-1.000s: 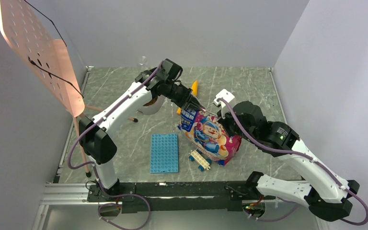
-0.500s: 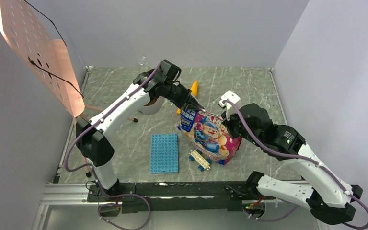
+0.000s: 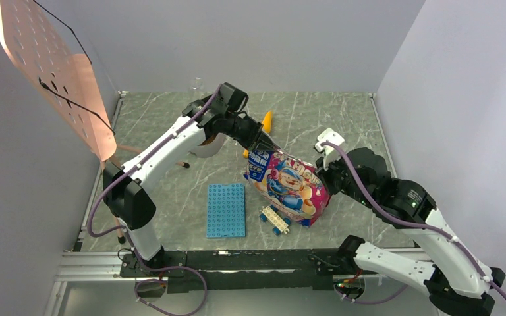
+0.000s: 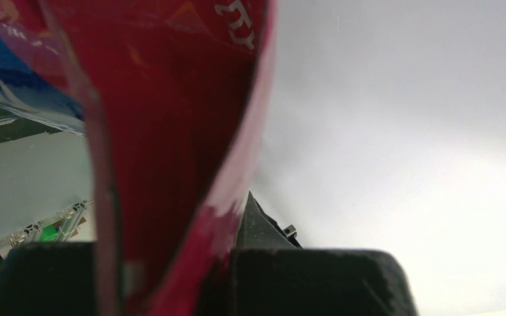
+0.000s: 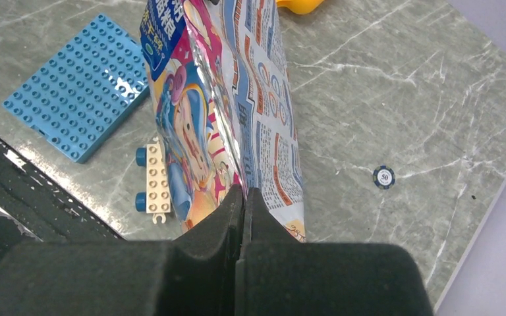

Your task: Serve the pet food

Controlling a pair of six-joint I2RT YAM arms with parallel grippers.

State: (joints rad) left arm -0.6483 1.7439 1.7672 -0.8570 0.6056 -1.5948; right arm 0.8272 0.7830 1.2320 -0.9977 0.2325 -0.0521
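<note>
The glossy pink, white and blue cartoon bag (image 3: 286, 184) stands on the marble table, held at both ends. My left gripper (image 3: 263, 146) is shut on its upper left corner; the left wrist view shows red bag film (image 4: 171, 118) pinched at the gripper (image 4: 230, 227). My right gripper (image 3: 321, 176) is shut on the bag's right edge; in the right wrist view the gripper (image 5: 244, 197) clamps the seam of the bag (image 5: 224, 99). A little kibble shows in the steel bowl. The yellow scoop (image 3: 267, 120) lies behind the bag.
A blue studded baseplate (image 3: 225, 209) and a white-and-blue brick (image 3: 273, 220) lie in front of the bag. The steel bowl (image 3: 205, 143) is mostly hidden behind my left arm. A poker chip (image 5: 383, 176) lies right of the bag. A pink perforated panel (image 3: 53, 72) leans at the left wall.
My right arm has shifted a little to the right, and the bag looks about as wide as before. My left gripper has stayed almost still on the corner.
</note>
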